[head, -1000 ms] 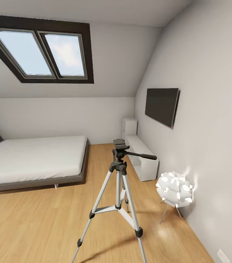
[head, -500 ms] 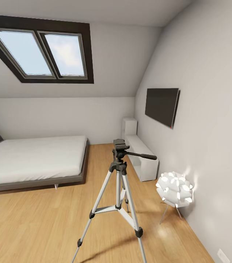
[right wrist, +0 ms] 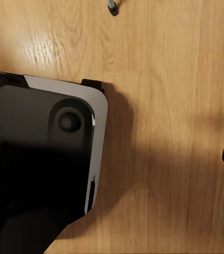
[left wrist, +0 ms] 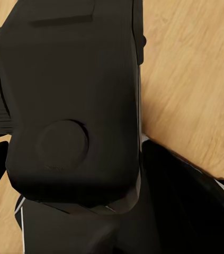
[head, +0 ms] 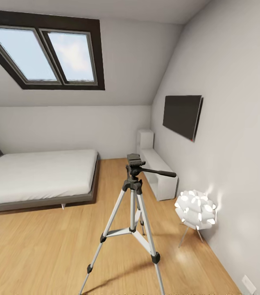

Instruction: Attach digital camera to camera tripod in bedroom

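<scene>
Bedroom wood floor (head: 44, 246) carries the camera tripod (head: 133, 213) upright in the middle, its black head (head: 134, 162) bare, between the low bed (head: 35, 176) and a glowing white ball lamp (head: 195, 209); whether either end effector is clenched or released cannot be told

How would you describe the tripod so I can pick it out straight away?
Find the low bed on the left and the dark screen on the right wall. On the wood floor between them stands the tripod. Unlike the glowing white ball lamp beside it, it is tall, with thin silver legs and a black head with a long handle.
</scene>
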